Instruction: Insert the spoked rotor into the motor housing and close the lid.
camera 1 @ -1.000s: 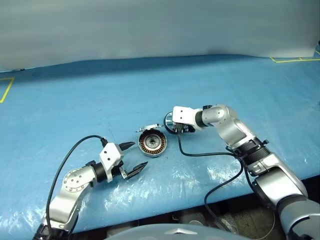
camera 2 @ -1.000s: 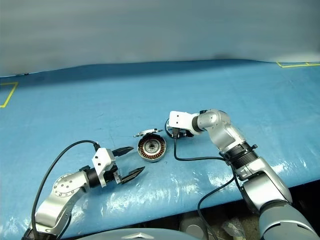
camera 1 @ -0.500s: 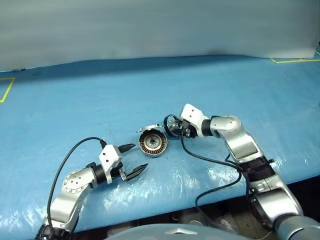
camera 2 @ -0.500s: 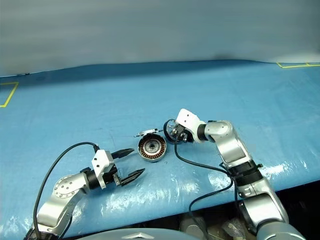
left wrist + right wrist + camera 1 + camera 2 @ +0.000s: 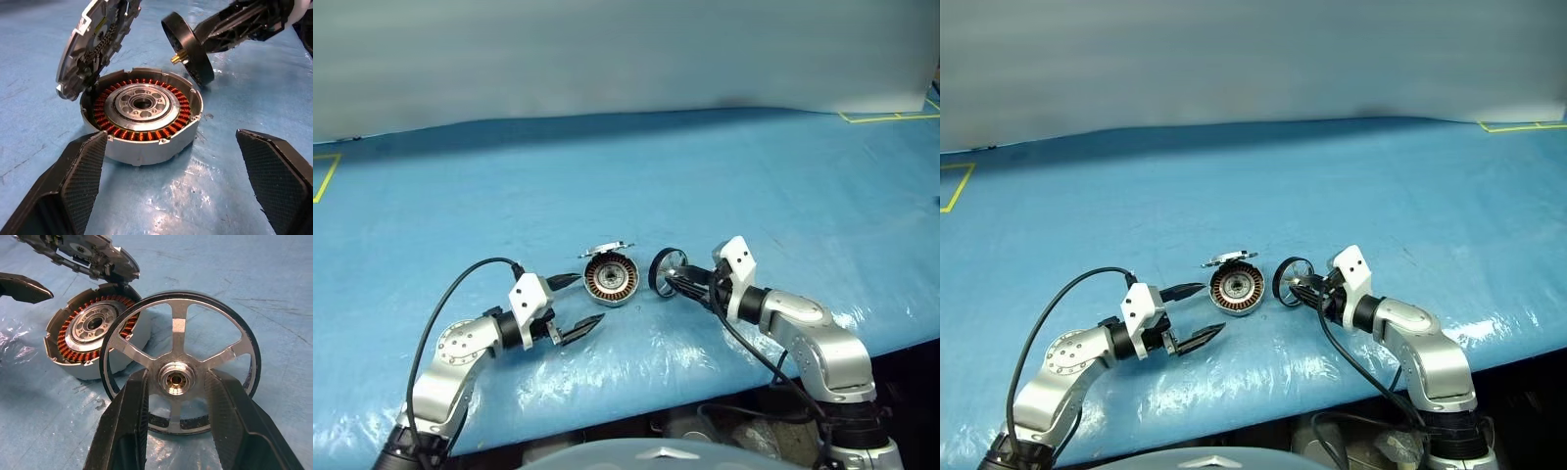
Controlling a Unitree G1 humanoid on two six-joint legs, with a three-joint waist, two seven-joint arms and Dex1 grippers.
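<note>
The motor housing lies flat on the blue table, its copper windings facing up. Its lid stands tilted open at the far side on its hinge. Just to the right of the housing the spoked rotor is held on edge, apart from it. My right gripper is shut on the rotor, one finger on each side of the silver hub. I cannot tell whether the rotor's rim touches the table. My left gripper is open near the housing's front left, and nothing is between its fingers.
A blue plastic sheet covers the table, whose front edge runs close below both arms. Black cables trail from both wrists. Yellow tape marks sit at the far left and far right corners. A grey wall stands behind.
My right arm has pulled back toward me and rolled, bringing the rotor from behind the housing's right side to stand on edge beside it. The left gripper has stayed put.
</note>
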